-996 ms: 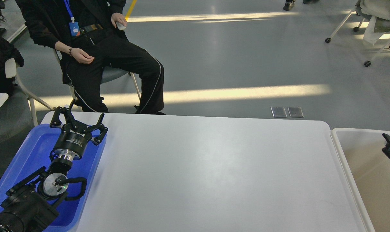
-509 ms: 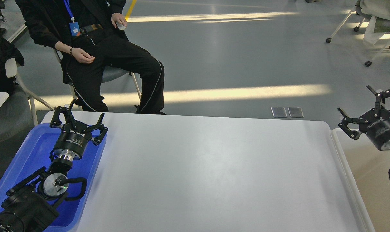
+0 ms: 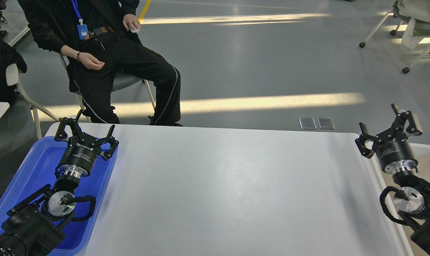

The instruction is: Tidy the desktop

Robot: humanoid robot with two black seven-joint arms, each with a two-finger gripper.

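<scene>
Desktop (image 3: 229,192): wide white tabletop with rounded far corners, filling the middle of the head view; smooth, plain, with a soft sheen, and its surface shows between the two arms. Blue tray (image 3: 37,160): sits on the desktop's left end. Off-white bin (image 3: 426,156): sits just beside the desktop's right edge. Left gripper (image 3: 85,131): hangs over the tray's far end, just right of the desktop's far-left corner, fingers spread apart, holding nothing. Right gripper (image 3: 387,131): hangs over the desktop's far-right corner at the bin's rim, fingers spread apart, holding nothing. Seated person (image 3: 105,53): on a chair beyond the desktop's far-left edge.
</scene>
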